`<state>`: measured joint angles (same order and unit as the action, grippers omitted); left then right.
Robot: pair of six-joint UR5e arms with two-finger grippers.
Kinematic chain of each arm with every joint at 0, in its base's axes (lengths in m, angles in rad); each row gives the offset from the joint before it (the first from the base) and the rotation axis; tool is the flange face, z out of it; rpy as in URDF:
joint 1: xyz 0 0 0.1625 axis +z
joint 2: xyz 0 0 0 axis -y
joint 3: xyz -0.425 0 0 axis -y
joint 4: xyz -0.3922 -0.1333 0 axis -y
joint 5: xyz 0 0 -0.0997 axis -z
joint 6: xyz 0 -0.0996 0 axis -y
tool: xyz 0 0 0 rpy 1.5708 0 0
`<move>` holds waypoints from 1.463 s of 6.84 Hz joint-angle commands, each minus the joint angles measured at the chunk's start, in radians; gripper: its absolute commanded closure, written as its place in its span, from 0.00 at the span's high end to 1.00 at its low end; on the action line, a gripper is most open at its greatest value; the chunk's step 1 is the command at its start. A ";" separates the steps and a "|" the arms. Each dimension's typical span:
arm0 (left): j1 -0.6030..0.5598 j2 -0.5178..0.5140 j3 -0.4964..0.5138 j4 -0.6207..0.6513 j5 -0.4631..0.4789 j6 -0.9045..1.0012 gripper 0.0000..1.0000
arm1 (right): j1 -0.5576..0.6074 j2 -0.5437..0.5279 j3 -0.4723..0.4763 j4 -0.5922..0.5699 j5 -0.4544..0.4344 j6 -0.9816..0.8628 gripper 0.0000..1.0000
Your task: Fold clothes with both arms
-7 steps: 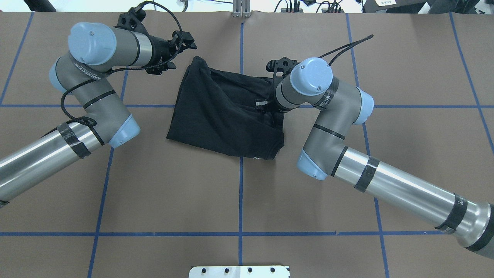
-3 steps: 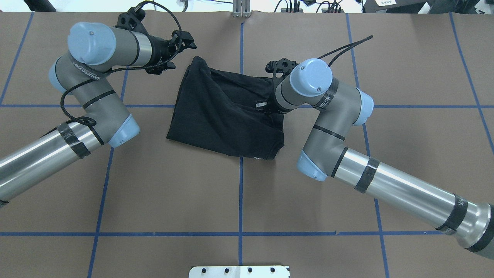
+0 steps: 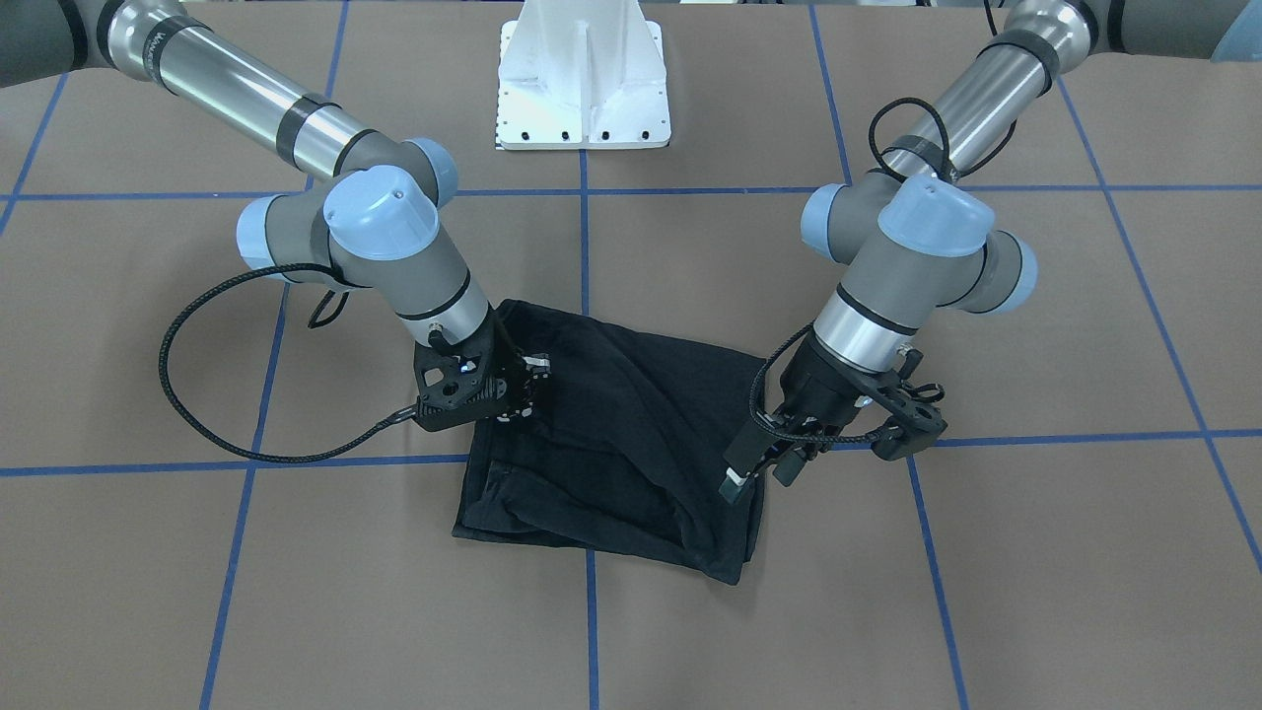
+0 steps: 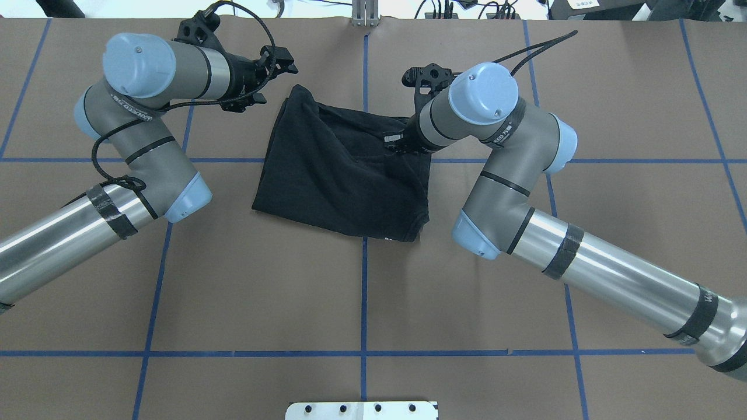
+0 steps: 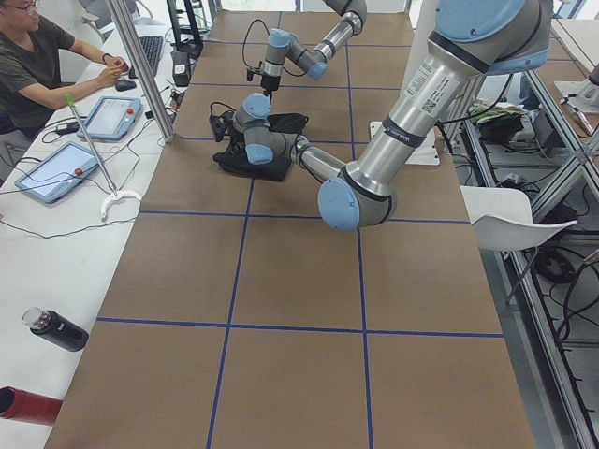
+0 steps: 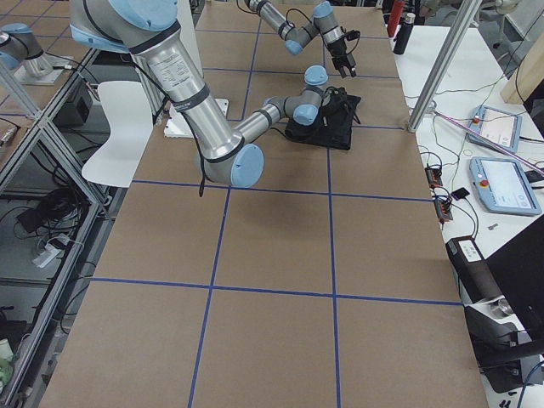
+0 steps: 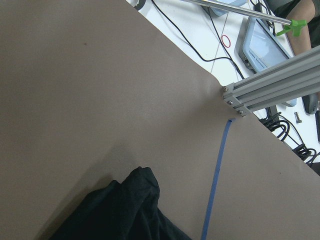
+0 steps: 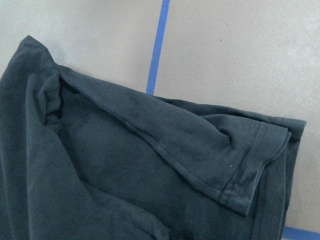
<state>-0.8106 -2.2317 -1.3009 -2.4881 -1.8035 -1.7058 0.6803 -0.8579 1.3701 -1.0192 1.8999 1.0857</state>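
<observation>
as i read the table from the robot's side outward, the white pedestal plate (image 4: 362, 410) sits at the near edge, and bare brown table (image 4: 262, 291) ruled with blue tape lines (image 4: 363, 303) runs on from it. the black t-shirt (image 4: 338, 175) lies past that, around the middle of the table and across the centre tape line. it is a loosely folded, rumpled bundle with plain black cloth showing, and its near right corner lies flat on the paper. the right wrist view looks down on a hemmed sleeve folded over the top of the bundle. the right gripper (image 3: 527, 390) points down over the far right part of the shirt, close to the cloth. its jaws are closed, and they may hold a thin fold of the fabric. farther out, the left gripper (image 3: 760, 475) hangs above the table just beside the shirt's far left corner, its fingers spread and holding nothing. its wrist camera catches only that corner of the shirt and the paper beyond. at the far edge an aluminium rail (image 7: 265, 90) stands, and beyond it a white bench with tablets (image 5: 56, 168) and a seated person (image 5: 33, 56).
</observation>
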 commanded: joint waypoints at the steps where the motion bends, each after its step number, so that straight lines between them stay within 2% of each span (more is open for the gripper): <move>1: 0.001 0.000 -0.008 0.000 -0.001 0.000 1.00 | 0.033 -0.012 -0.008 -0.001 -0.001 -0.006 0.00; 7: 0.001 0.000 -0.006 0.002 -0.001 0.000 1.00 | 0.070 -0.064 -0.032 0.002 -0.001 -0.038 0.00; 8: 0.001 0.000 -0.006 0.002 -0.001 0.000 1.00 | 0.068 -0.061 -0.034 0.002 -0.002 -0.024 0.13; 9: 0.001 0.000 -0.006 0.002 -0.001 0.000 1.00 | 0.068 -0.056 -0.034 0.002 -0.004 -0.021 0.99; 10: -0.001 0.001 -0.008 0.000 -0.001 0.003 1.00 | 0.067 -0.038 -0.032 -0.002 -0.002 -0.009 1.00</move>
<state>-0.8101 -2.2317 -1.3073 -2.4870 -1.8040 -1.7051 0.7483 -0.9110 1.3365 -1.0181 1.8970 1.0654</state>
